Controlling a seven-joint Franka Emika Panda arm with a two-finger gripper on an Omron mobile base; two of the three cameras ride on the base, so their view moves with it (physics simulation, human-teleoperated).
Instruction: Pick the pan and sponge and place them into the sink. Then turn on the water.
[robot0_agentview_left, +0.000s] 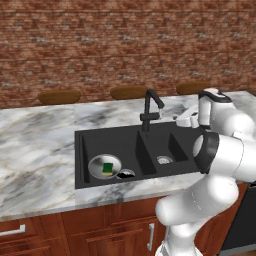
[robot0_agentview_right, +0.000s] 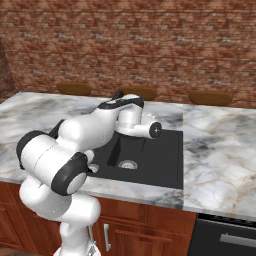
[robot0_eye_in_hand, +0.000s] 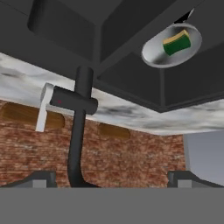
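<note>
The pan (robot0_agentview_left: 98, 165) lies in the larger left bowl of the black sink (robot0_agentview_left: 116, 142), with the green and yellow sponge (robot0_agentview_left: 107, 167) resting inside it. The hand view shows the same scene rolled over, the pan (robot0_eye_in_hand: 162, 53) and sponge (robot0_eye_in_hand: 177, 42) at upper right. My gripper (robot0_agentview_left: 182, 120) hovers over the counter just right of the black faucet (robot0_agentview_left: 149, 107), level with its upper part. In the hand view my gripper (robot0_eye_in_hand: 111, 181) is open and empty, and the faucet (robot0_eye_in_hand: 78, 131) with its pale side lever (robot0_eye_in_hand: 43, 111) stands close ahead between the fingertips. No water runs.
The smaller right bowl (robot0_agentview_left: 172, 149) holds just its round drain (robot0_agentview_left: 164, 160). Marble counter (robot0_agentview_left: 35, 150) spreads left and right of the sink (robot0_agentview_right: 165, 162). Three brown stool tops (robot0_agentview_left: 59, 96) line the far edge before a brick wall. A dark appliance front (robot0_agentview_right: 225, 237) sits lower right.
</note>
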